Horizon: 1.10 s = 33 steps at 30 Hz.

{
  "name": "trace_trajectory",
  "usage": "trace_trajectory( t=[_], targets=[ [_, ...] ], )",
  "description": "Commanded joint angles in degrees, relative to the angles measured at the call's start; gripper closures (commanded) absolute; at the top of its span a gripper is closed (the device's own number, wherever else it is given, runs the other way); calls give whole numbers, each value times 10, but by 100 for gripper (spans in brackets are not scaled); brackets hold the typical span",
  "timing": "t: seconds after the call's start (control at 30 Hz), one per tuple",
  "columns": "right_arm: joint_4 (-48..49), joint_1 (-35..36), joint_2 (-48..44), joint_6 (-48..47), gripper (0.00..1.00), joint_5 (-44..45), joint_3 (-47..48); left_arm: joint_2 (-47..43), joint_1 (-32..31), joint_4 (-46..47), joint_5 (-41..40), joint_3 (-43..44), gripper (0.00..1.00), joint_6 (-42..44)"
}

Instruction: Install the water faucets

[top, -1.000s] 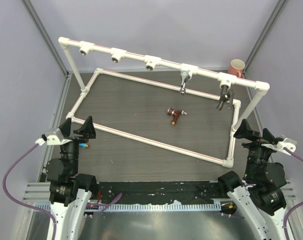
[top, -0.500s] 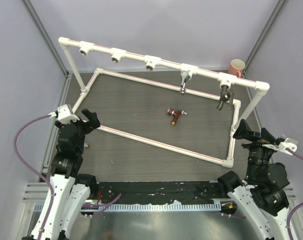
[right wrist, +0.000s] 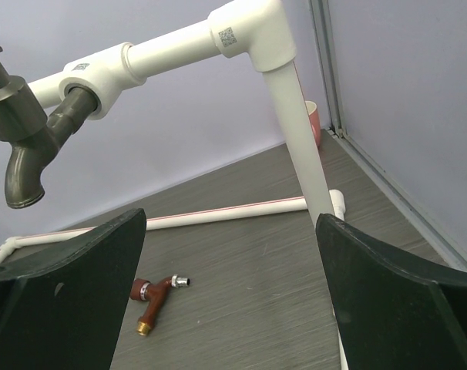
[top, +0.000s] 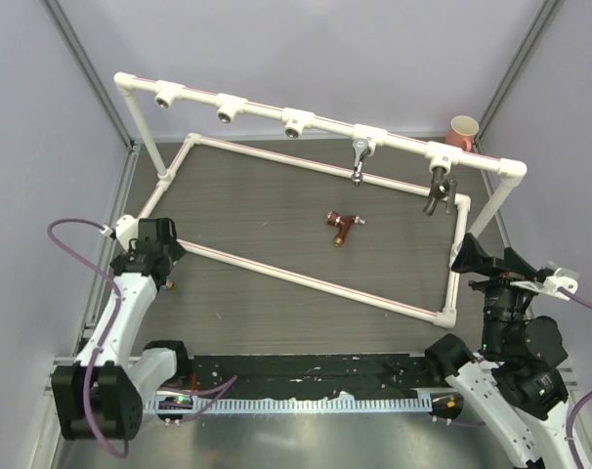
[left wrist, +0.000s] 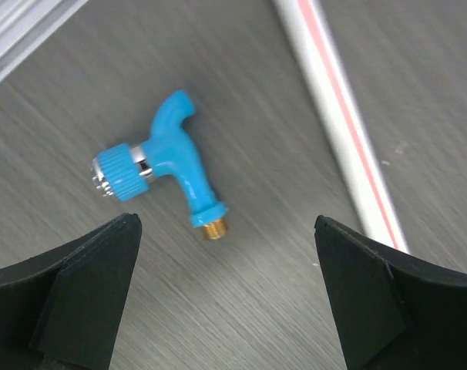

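Four faucets. Blue faucet [left wrist: 168, 162]: flat on the table [left wrist: 241, 308], directly under the left gripper [left wrist: 226, 222], below its wide-spread jaws, untouched. Copper faucet [right wrist: 152, 297]: on the table ahead of the right gripper [right wrist: 232, 220], jaws wide, empty. Dark grey faucet [right wrist: 25, 146] and silver faucet [top: 359, 161]: fitted in the white pipe rail [top: 257, 106] beyond it.

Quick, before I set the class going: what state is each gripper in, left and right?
Left gripper: open, holding nothing, poised over the blue faucet.
Right gripper: open, holding nothing.
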Motion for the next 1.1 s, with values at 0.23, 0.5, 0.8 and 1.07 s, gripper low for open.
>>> trace_trajectory(
  t=[0.23, 0.5, 0.8, 1.07],
  targets=[
    [3, 37, -15, -6, 1, 45, 22, 167, 90, -4, 95, 30, 5, -88],
    [6, 52, -14, -12, 0, 59, 22, 230, 144, 1, 129, 46, 21, -92],
    [7, 61, -14, -14, 0, 66, 24, 278, 169, 28, 181, 49, 35, -85],
    [4, 65, -15, -13, 0, 68, 26, 307, 172, 38, 218, 50, 42, -77]
  ],
)
